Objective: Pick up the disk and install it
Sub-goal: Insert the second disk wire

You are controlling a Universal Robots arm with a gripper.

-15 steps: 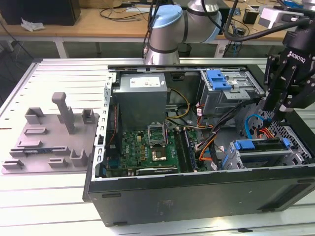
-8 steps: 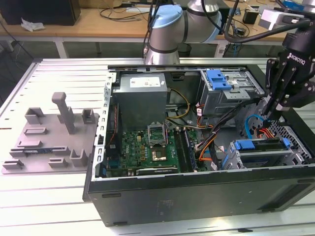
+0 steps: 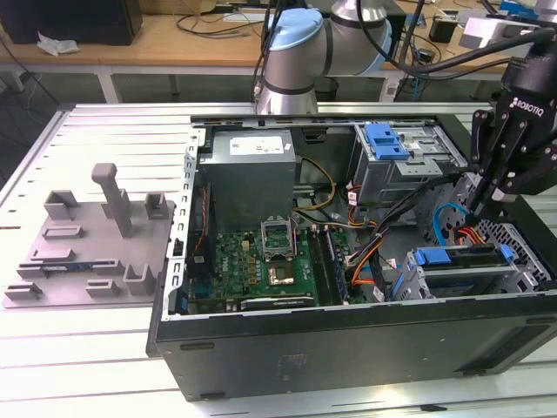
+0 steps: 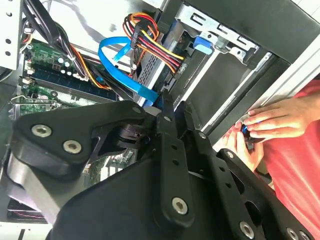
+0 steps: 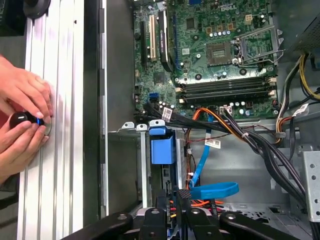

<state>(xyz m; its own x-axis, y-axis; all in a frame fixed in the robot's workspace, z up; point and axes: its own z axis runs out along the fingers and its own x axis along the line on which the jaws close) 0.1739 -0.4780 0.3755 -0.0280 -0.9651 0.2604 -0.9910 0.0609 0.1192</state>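
Over the open computer case (image 3: 348, 340), at the exterior view's right, the end effector (image 3: 484, 202) hangs above the drive bay with its black fingers (image 3: 490, 165) drawn together, nothing visibly between them. Just below it, the disk (image 3: 461, 258) sits in the near-right bay of the case, its blue carrier frame showing along the top edge; whether it is fully seated cannot be told. In the first wrist view the blue carrier tab (image 5: 162, 146) lies just ahead of the fingertips, beside a looped blue data cable (image 5: 210, 189). A grey power-supply box (image 3: 251, 170) stands at the far left of the case, the motherboard (image 3: 261, 261) in front of it. A person's hands (image 5: 22, 120) hold a small black object on the slatted tabletop (image 5: 55, 165) beside the case.
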